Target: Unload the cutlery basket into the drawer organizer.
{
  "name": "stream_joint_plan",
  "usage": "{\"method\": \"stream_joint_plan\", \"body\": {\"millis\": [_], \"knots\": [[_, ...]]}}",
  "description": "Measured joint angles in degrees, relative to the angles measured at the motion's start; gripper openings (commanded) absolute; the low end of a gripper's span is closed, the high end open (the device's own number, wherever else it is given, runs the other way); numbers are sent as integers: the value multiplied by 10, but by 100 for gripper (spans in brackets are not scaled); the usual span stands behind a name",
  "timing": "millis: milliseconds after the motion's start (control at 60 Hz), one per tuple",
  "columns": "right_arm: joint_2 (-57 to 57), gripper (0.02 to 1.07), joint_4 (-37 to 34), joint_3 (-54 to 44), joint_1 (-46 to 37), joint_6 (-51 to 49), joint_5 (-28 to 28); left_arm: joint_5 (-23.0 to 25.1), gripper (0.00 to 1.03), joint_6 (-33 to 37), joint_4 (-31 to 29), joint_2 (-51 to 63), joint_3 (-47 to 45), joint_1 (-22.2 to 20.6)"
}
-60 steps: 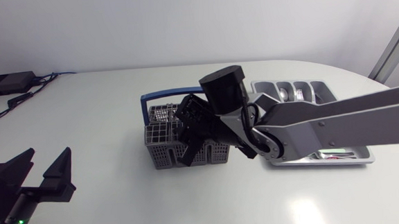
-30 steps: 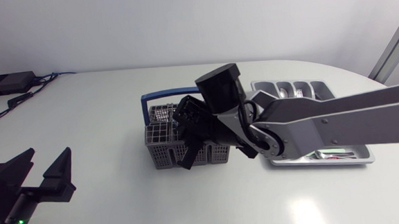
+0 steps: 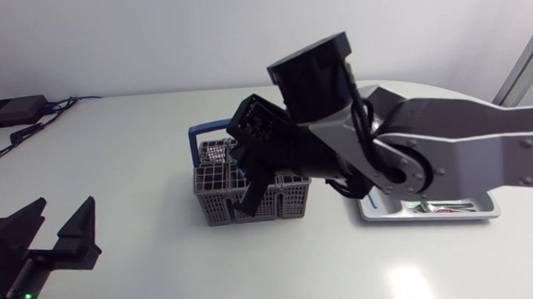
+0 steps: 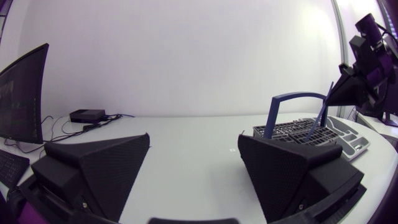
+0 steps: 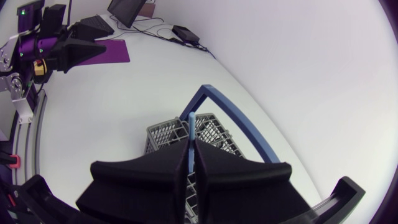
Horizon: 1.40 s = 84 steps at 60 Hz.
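Lifted and swung up toward the frame's upper middle, the right arm's black wrist block now stands higher over the grey mesh cutlery basket with the blue hoop handle (image 3: 216, 197) than it did a second ago. The right gripper (image 3: 248, 202) still points down into the basket at the picture's centre. In the right wrist view its broad fingers are pressed nearly together on a thin pale-blue cutlery handle (image 5: 192, 126), which stands up ahead of the tips above the basket's grid. I judge this as the piece being drawn out, with the carry to the silver-grey drawer organizer tray (image 3: 482, 213) at the right of the frame yet to come. The left gripper (image 3: 60, 233) sits at lower left, fingers spread wide and holding nothing.
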Motion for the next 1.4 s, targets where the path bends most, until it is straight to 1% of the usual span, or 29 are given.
{"method": "stream_joint_plan", "body": {"millis": [283, 517, 700, 833, 1033, 1267, 1400], "knots": [[-89, 7, -92, 59, 5, 5, 4, 0, 98, 0, 0, 0, 0, 0], [-147, 7, -164, 85, 3, 9, 13, 0, 98, 0, 0, 0, 0, 0], [-191, 7, -233, 101, -18, 11, 17, 0, 98, 0, 0, 0, 0, 0], [-219, 7, -284, 118, -67, 18, 16, 0, 98, 0, 0, 0, 0, 0], [-219, 7, -362, 140, -172, 24, -10, 0, 98, 0, 0, 0, 0, 0], [-152, 7, -429, 183, -284, 40, -44, 0, 98, 0, 0, 0, 0, 0], [-99, 7, -449, 202, -337, 50, -58, 0, 98, 0, 0, 0, 0, 0]]}}
